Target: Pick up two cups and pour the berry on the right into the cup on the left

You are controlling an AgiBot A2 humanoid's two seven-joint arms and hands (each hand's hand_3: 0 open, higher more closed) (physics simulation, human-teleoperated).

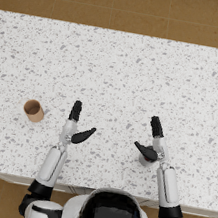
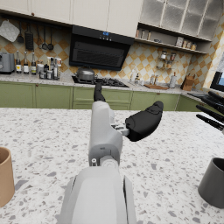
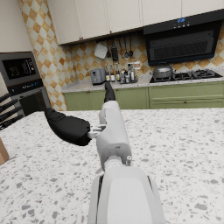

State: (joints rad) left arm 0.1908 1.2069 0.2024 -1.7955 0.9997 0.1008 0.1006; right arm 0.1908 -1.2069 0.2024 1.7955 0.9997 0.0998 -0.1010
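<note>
I see the tan cylindrical cup (image 1: 33, 110) upright, mouth up, well left of my empty, spread left hand (image 1: 75, 125), while the dark grey cup (image 1: 146, 160) stands under my open right hand (image 1: 152, 141).

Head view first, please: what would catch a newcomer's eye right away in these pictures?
Two open dark hands hover over the speckled white counter, the left hand and right hand facing each other. A brown cup stands alone out beyond the left hand, untouched. A grey cup sits right under the right hand, mostly hidden by it; whether the hand touches it cannot be told.
</note>
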